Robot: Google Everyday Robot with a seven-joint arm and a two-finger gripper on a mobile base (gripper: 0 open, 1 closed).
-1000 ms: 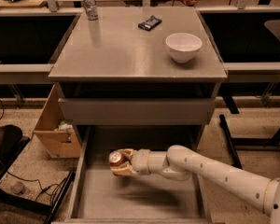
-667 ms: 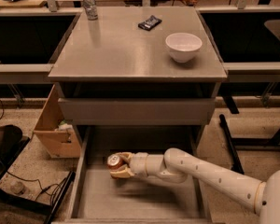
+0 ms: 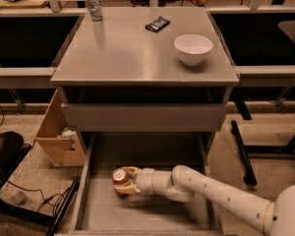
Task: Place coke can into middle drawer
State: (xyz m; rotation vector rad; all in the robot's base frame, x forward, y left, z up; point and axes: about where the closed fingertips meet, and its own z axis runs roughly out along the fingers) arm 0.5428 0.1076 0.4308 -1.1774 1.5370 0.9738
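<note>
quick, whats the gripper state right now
gripper: closed on the coke can, holding it inside the open middle drawer

dim overhead light | tabletop (image 3: 132, 53) sheen | gripper (image 3: 124, 181) holding coke can (image 3: 119, 175), shadowed drawer (image 3: 152, 151), perhaps soft

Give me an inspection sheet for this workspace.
Surface: grey cabinet top, holds three items.
Job's things: coke can held by the gripper, inside the open middle drawer; not yet released.
Clutter: white bowl, dark packet and silvery can on the cabinet top.
Gripper: inside the middle drawer, left of centre, fingers shut on the coke can.
Cables: dark cables lying left of the cabinet.
Surroundings: cardboard box beside the middle drawer; upper drawer closed.
</note>
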